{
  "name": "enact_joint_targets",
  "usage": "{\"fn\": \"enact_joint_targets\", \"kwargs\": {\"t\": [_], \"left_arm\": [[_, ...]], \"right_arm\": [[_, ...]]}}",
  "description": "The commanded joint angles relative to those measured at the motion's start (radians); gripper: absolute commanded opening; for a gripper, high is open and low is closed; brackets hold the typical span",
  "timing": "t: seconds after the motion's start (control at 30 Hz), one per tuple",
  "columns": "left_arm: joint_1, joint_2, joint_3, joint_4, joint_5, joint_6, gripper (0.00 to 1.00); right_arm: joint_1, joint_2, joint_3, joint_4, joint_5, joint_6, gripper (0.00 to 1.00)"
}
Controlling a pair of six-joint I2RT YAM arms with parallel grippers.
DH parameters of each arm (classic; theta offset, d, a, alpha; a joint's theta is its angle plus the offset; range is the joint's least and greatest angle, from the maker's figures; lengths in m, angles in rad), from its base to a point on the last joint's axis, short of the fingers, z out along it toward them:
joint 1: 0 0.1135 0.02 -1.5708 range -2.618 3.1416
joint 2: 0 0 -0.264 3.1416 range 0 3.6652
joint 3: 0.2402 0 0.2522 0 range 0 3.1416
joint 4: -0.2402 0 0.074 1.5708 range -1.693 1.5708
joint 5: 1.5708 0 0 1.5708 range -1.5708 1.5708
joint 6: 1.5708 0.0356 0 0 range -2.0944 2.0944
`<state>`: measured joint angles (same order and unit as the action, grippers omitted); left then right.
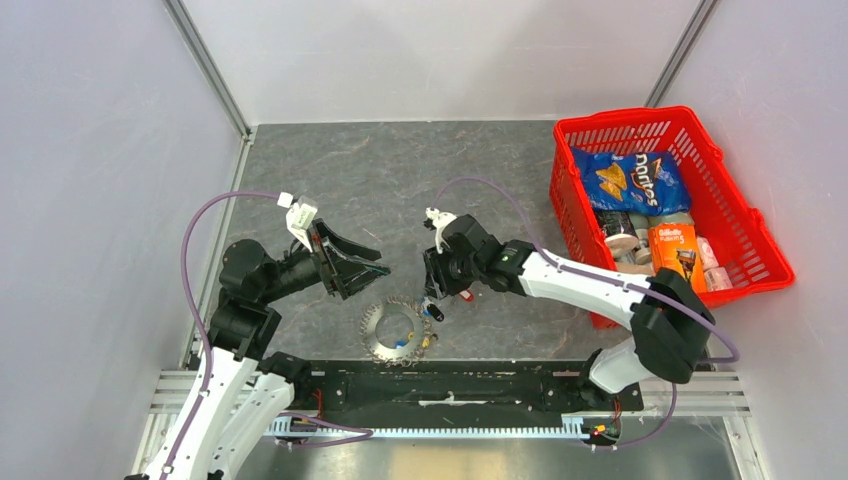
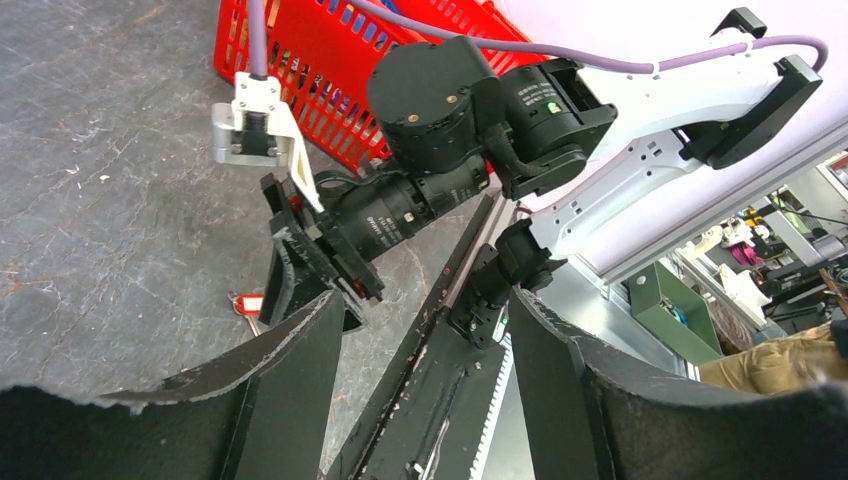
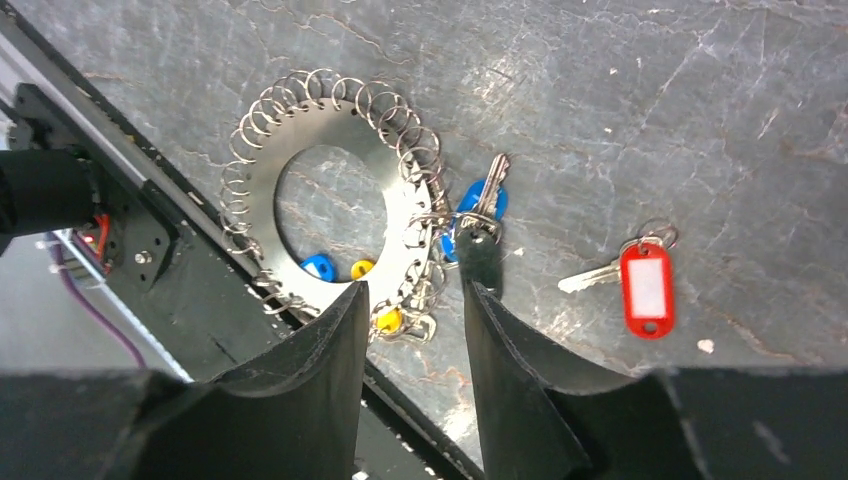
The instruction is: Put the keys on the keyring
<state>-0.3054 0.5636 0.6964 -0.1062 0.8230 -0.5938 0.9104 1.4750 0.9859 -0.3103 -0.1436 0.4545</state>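
The grey saw-toothed keyring (image 1: 378,330) lies flat near the table's front edge, with several small wire loops round its rim. In the right wrist view the keyring (image 3: 335,125) has blue (image 3: 318,267) and yellow (image 3: 388,320) tagged keys at its near side. A blue-tagged key (image 3: 482,200) and a black-tagged one (image 3: 480,255) lie at its right rim. A red-tagged key (image 3: 645,285) lies apart on the table, also in the top view (image 1: 466,295). My right gripper (image 1: 437,292) (image 3: 412,305) is open and empty just above the keyring's right edge. My left gripper (image 1: 368,262) (image 2: 425,325) is open, empty, raised left of it.
A red basket (image 1: 670,200) with a chip bag and boxes stands at the right. The black base rail (image 1: 450,380) runs right next to the keyring's front edge. Grey walls close the table at left and back. The right arm fills the left wrist view (image 2: 450,110).
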Motion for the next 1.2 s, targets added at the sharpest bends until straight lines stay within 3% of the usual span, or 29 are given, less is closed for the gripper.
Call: {"fn": "enact_joint_targets", "kwargs": {"t": [0.0,0.3,0.7,1.17], "left_arm": [[-0.004,-0.002,-0.006,0.027,0.031,0.023,0.68],[-0.004,-0.009,-0.009,0.025,0.033,0.023,0.68],[-0.004,-0.011,-0.009,0.026,0.039,0.022,0.68],[-0.004,-0.009,-0.011,0.026,0.042,0.020,0.68]], "right_arm": [[-0.004,0.090,0.072,-0.009,0.004,-0.099,0.47],[-0.004,0.243,0.189,-0.012,-0.074,-0.149,0.49],[0.001,0.303,0.197,-0.023,-0.161,-0.138,0.50],[0.045,0.070,0.028,-0.106,-0.214,-0.199,0.51]]}}
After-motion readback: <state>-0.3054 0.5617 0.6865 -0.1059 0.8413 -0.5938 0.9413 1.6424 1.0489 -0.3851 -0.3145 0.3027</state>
